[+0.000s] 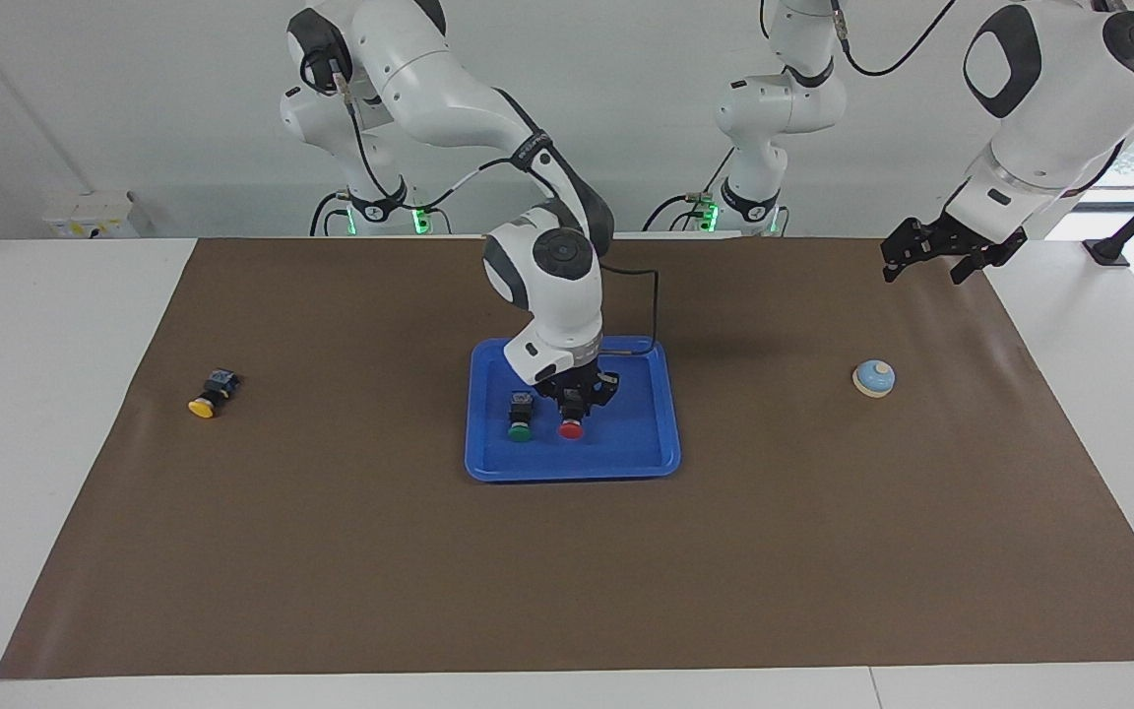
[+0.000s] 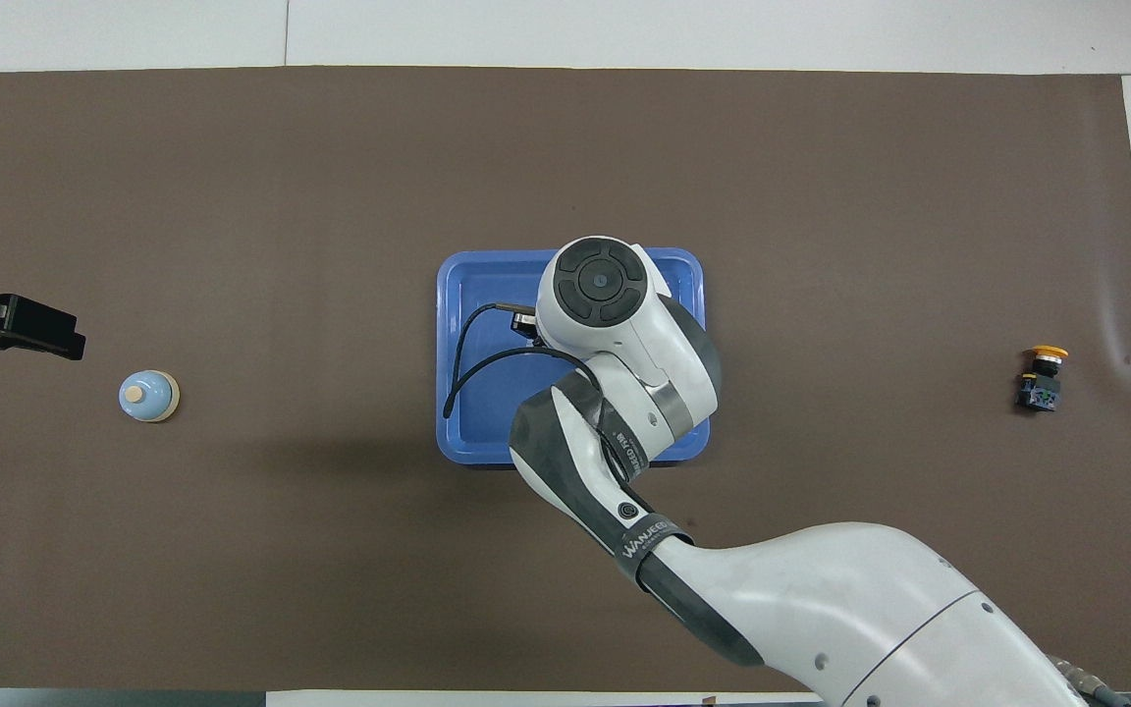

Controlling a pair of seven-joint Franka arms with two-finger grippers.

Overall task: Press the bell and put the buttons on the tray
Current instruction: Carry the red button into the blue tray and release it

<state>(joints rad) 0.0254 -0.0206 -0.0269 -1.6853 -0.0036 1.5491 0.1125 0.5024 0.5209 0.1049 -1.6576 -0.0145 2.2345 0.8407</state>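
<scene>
Facing view – right gripper [image 1: 572, 406] grips red button [image 1: 570, 429] over tray [image 1: 667, 414].

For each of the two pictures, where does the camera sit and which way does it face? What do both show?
Facing view: high across the table, facing the robots; both arms show in part, the right end effector over the tray shut on the red button, the left end effector waiting open.
Overhead view: above the robots' end, looking steeply down; the right arm covers part of the tray; the left end effector peeks in.
Shared: tray, bell, yellow button, turned half around.
</scene>
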